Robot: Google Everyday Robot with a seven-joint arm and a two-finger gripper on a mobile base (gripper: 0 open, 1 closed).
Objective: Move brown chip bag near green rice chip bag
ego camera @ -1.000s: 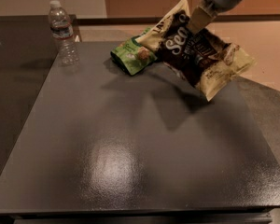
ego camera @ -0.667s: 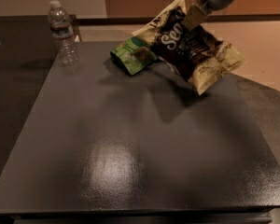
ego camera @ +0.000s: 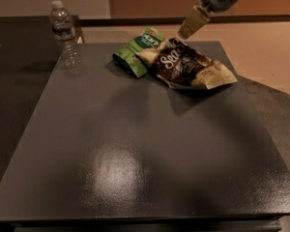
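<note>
The brown chip bag [ego camera: 186, 66] lies flat on the dark table [ego camera: 135, 149] near its far edge, with the white script facing up. Its left end rests against, and slightly over, the green rice chip bag [ego camera: 137, 51]. The gripper [ego camera: 186, 29] hangs from the arm at the top right. Its cream tip is just above the brown bag's upper left corner. I cannot tell whether it still touches the bag.
A clear plastic water bottle [ego camera: 65, 35] stands upright at the table's far left corner. A tan floor [ego camera: 261, 47] lies beyond the table's far and right edges.
The brown chip bag hung tilted in the air from the gripper; now it lies flat on the table beside the green bag. The gripper has moved to the left.
</note>
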